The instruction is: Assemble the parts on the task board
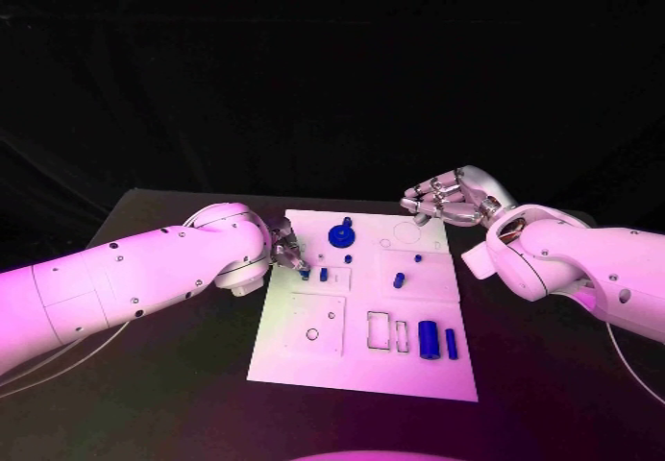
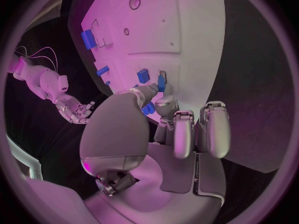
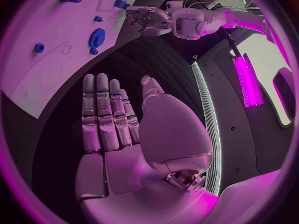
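The white task board (image 1: 363,360) lies mid-table. My left hand (image 1: 287,252) is at its left edge; in the left wrist view the thumb and a finger (image 2: 166,104) pinch a small blue part (image 2: 148,108), with the other fingers curled. A blue gear (image 1: 339,233) stands near the board's far edge, and small blue pegs (image 1: 399,280) stand in the middle. Two blue cylinders (image 1: 429,339) lie at the near right. My right hand (image 1: 446,202) hovers past the far right corner, its palm (image 3: 118,134) bare and its fingers straight. The right wrist view shows the gear (image 3: 96,37) and my left hand (image 3: 146,17).
Black table (image 1: 166,403) surrounds the board on all sides. The board has cut-out slots (image 1: 377,329) and a round hole (image 1: 312,334) near its front. My right forearm (image 1: 582,264) lies beside the board's right edge.
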`<state>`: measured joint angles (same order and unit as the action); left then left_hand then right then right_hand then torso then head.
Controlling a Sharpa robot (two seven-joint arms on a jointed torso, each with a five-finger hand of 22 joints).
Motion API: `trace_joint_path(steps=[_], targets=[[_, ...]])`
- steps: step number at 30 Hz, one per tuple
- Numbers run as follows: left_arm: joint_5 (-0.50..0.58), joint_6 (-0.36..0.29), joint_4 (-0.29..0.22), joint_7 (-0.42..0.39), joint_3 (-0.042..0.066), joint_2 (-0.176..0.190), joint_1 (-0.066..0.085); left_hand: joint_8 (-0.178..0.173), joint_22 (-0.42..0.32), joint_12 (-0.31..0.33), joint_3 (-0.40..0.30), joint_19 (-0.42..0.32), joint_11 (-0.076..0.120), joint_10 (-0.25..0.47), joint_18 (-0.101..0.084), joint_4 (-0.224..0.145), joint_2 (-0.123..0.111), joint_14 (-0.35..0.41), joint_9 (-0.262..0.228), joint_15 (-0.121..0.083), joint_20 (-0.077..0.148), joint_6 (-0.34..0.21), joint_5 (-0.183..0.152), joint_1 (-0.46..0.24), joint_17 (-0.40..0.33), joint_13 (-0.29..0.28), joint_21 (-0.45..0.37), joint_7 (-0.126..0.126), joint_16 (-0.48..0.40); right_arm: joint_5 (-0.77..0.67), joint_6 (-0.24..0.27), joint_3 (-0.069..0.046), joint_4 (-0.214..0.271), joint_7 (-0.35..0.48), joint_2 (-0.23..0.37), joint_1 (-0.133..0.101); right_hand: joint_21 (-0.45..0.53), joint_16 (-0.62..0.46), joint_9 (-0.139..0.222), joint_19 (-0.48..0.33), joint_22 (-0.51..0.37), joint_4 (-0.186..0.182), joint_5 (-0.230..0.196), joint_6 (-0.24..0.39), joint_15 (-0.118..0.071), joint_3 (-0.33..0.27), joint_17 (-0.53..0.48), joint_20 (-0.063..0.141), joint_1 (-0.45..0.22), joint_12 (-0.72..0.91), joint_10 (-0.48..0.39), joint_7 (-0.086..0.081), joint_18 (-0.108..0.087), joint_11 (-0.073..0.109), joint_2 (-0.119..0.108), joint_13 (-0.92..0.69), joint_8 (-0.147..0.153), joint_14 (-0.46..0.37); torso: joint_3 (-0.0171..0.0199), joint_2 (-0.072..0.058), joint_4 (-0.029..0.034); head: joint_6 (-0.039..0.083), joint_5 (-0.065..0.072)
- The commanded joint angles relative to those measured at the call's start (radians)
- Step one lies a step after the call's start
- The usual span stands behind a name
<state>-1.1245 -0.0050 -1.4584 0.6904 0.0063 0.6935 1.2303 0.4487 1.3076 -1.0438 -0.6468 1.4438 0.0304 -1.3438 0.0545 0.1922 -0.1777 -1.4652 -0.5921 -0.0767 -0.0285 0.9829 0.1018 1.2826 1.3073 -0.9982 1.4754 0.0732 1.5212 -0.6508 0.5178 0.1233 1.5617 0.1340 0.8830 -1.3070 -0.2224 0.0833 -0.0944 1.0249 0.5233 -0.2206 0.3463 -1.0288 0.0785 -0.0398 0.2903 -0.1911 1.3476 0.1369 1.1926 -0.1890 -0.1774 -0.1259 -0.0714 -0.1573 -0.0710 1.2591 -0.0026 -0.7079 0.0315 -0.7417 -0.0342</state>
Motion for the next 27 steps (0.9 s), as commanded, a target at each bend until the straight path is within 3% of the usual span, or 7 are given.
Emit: trace_joint_path(steps=[1, 27], targets=[[-0.021, 0.047, -0.003, 0.012, 0.0, -0.002, 0.0, 0.005, 0.085, 0.0, -0.104, 0.006, -0.002, -0.006, -0.01, -0.098, 0.008, -0.09, -0.099, -0.007, -0.001, 0.02, 0.003, -0.003, 0.212, 0.001, 0.002, -0.027, 0.005, -0.004, -0.014, 0.0, 0.001, 0.008, 0.0, 0.001, 0.006, -0.004, 0.001, -0.005, -0.001, 0.002, 0.002, 0.007, 0.0, -0.007, -0.002, 0.001, -0.003, 0.005, -0.006, -0.001, -0.005, 0.001, 0.011, 0.001, -0.004, -0.002, 0.0001, 0.0, 0.0009, -0.003, 0.0], [-0.029, 0.085, 0.002, 0.021, 0.0, -0.009, 0.0, 0.018, 0.091, -0.01, -0.118, 0.01, 0.001, -0.014, -0.012, -0.099, -0.001, -0.09, -0.116, -0.009, -0.001, 0.026, 0.002, -0.031, 0.212, -0.009, 0.005, -0.032, 0.005, -0.003, -0.015, 0.0, 0.0, 0.009, -0.002, 0.001, 0.006, -0.004, 0.001, -0.005, -0.001, 0.002, 0.002, 0.007, 0.0, -0.007, -0.002, 0.001, -0.003, 0.005, -0.006, -0.001, -0.005, 0.001, 0.011, 0.001, -0.004, -0.002, 0.0012, 0.001, 0.0004, -0.003, -0.004]])
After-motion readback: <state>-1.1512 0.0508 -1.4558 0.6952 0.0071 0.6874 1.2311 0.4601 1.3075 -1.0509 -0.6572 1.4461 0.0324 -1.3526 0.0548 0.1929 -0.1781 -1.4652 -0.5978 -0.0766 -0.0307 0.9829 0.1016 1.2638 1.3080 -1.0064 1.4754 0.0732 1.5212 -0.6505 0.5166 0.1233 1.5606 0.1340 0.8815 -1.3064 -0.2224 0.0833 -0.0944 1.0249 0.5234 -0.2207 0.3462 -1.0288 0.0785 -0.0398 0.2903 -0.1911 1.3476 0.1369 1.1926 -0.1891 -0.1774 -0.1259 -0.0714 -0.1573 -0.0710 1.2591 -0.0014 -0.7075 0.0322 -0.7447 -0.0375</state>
